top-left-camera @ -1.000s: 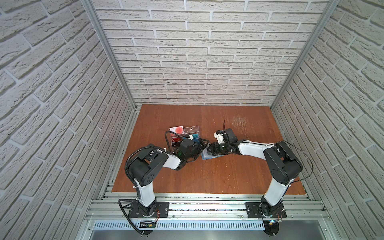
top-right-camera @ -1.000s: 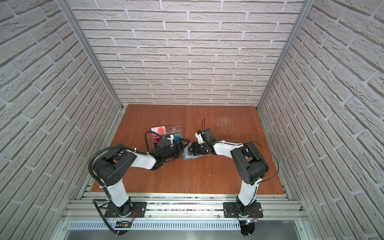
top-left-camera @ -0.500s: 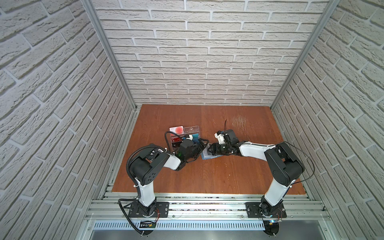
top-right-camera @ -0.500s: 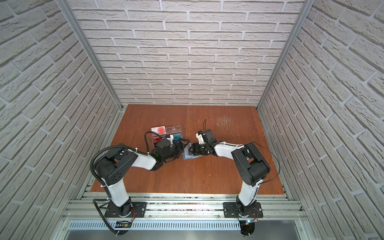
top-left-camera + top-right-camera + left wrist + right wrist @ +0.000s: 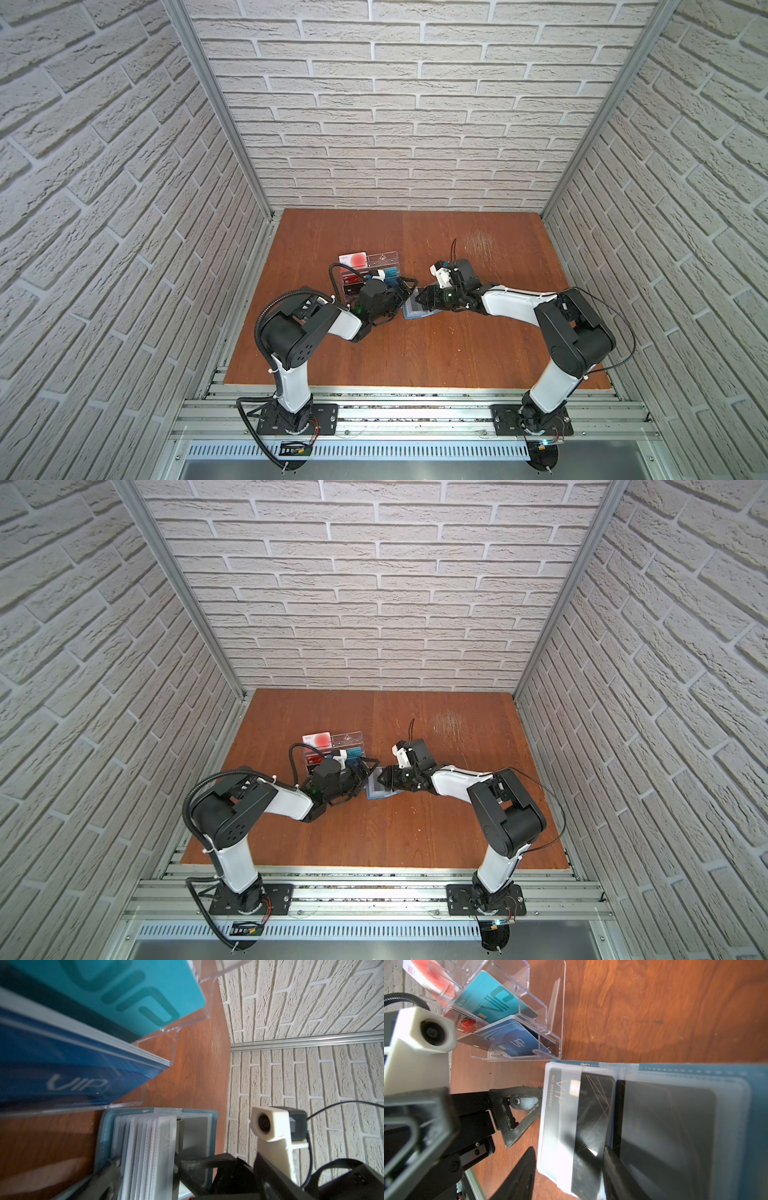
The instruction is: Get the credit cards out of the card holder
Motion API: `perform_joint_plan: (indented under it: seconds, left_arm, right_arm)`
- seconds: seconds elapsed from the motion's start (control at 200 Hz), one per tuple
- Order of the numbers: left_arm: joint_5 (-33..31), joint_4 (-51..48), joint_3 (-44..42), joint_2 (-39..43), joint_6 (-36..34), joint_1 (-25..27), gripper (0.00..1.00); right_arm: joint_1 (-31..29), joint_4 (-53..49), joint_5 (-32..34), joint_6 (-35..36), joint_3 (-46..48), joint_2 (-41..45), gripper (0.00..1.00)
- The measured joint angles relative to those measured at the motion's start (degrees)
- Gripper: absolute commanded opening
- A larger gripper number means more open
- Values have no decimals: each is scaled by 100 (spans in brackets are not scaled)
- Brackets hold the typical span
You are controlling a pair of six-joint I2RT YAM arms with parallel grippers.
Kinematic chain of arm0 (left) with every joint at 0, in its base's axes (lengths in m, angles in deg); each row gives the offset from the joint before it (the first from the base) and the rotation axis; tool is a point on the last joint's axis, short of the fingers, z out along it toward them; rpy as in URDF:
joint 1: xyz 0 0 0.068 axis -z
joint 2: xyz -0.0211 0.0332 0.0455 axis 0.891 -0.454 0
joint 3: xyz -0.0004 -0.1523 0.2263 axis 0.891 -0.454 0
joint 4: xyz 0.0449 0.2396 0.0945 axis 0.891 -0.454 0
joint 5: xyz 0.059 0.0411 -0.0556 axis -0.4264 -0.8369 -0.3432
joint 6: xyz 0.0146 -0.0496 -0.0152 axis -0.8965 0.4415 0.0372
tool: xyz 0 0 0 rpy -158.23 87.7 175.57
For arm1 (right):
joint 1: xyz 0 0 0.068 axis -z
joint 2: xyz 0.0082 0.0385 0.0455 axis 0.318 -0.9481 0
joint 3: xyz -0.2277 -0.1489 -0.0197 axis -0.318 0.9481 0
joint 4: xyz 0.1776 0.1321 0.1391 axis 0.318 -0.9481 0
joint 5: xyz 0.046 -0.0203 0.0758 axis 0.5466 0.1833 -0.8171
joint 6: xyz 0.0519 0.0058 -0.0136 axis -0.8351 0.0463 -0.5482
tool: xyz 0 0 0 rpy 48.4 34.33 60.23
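Observation:
The slate-blue card holder [image 5: 411,313] [image 5: 376,793] lies open like a book on the table between both grippers. Its clear sleeves hold black credit cards [image 5: 591,1115], one on each page. My right gripper [image 5: 422,297] [image 5: 569,1169] is open and straddles one stack of sleeves. One of its fingers [image 5: 614,1169] rests on the middle fold, while the second is above the wood, by the sleeve edge. My left gripper [image 5: 406,289] is wide open at the holder's opposite edge, and one of its fingers [image 5: 517,1132] touches the sleeve edge.
A clear acrylic rack [image 5: 388,259] stands just behind the left gripper, close to the holder. It holds teal, blue and red cards and a white card with a red circle [image 5: 353,259]. Brick walls enclose the wooden table [image 5: 457,353].

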State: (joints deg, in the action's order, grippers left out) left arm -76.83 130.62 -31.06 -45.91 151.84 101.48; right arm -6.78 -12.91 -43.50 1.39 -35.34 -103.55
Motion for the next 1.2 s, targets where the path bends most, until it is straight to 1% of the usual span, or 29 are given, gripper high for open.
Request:
perform_joint_plan:
  seconds: [0.315, 0.665, 0.89, 1.2]
  left_arm:
    - [-20, 133, -26, -48, 0, 0, 98]
    - [-55, 247, -83, -70, 0, -9, 98]
    - [-55, 302, -107, -85, 24, -22, 98]
    - [-48, 339, -114, -98, 74, -33, 98]
  right_arm:
    - [11, 284, -142, -55, 133, 0, 49]
    - [37, 732, -339, -297, 175, -85, 47]
    - [44, 1032, -442, -411, 199, -173, 41]
    - [79, 1569, -704, -603, 199, -535, 34]
